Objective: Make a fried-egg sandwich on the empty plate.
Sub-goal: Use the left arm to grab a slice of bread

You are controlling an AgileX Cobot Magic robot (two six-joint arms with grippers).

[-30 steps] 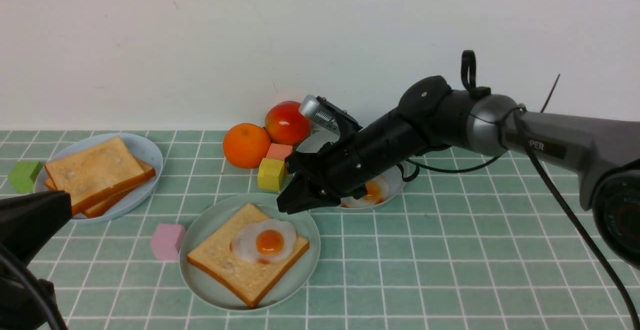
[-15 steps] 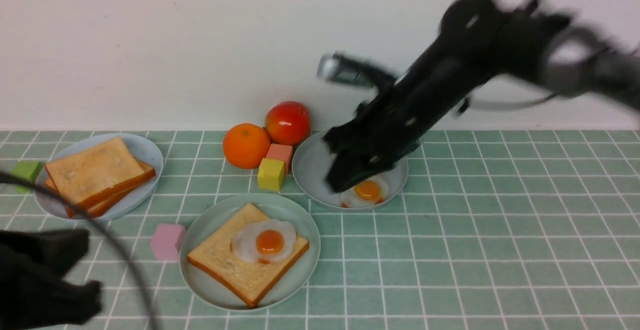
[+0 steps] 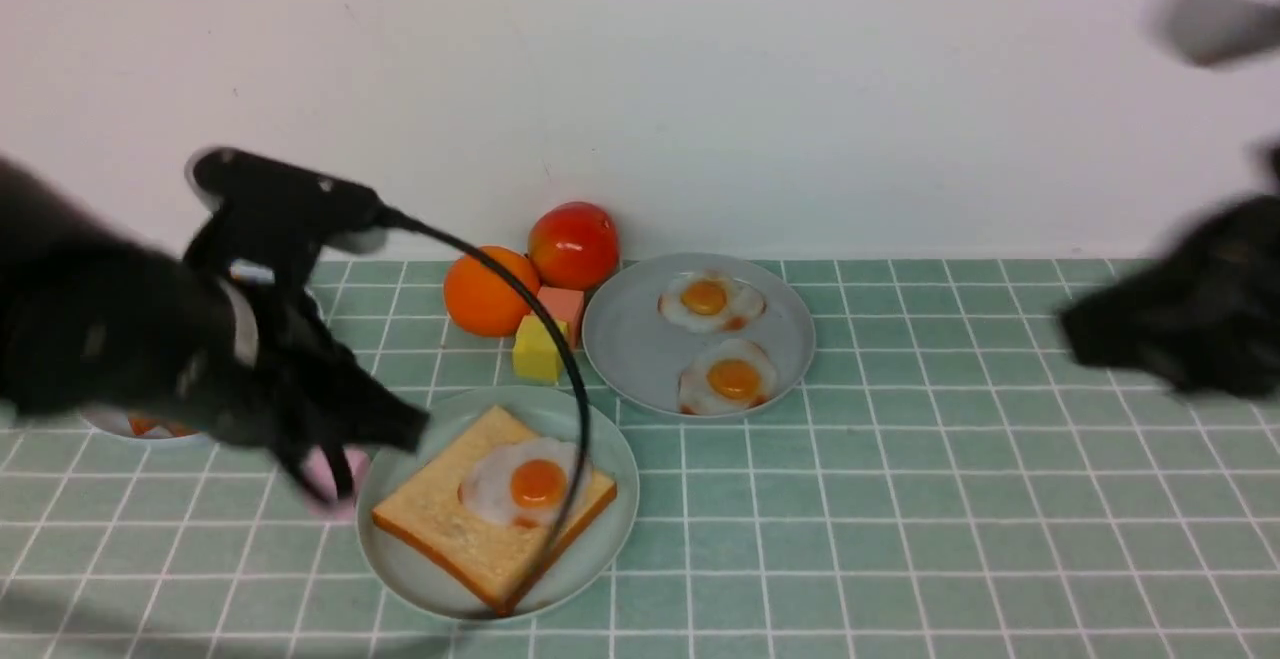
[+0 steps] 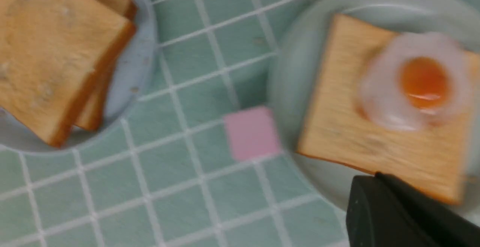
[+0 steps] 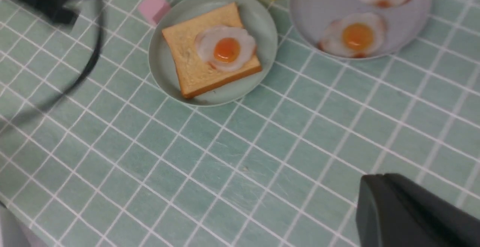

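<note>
L gripper (image 3: 325,464) closed, empty, blurred, over pink cube (image 4: 252,132) just beside mint plate (image 3: 405,564). R gripper (image 3: 1095,334) closed, empty, well apart at far right. On the plate: 1 toast slice (image 3: 440,524) w/ fried egg (image 3: 535,484) on top; spare toast stack (image 4: 48,52) on blue plate (image 4: 144,48)

Bright, even, soft light falls over my tiled table (image 3: 900,539), and I see the left arm's blurred cable at the front view's lower left. There the left arm (image 3: 120,349) and right arm (image 3: 1190,329) are smeared. My left wrist view blurs the fried egg (image 4: 416,82); my right wrist view is sharper.
</note>
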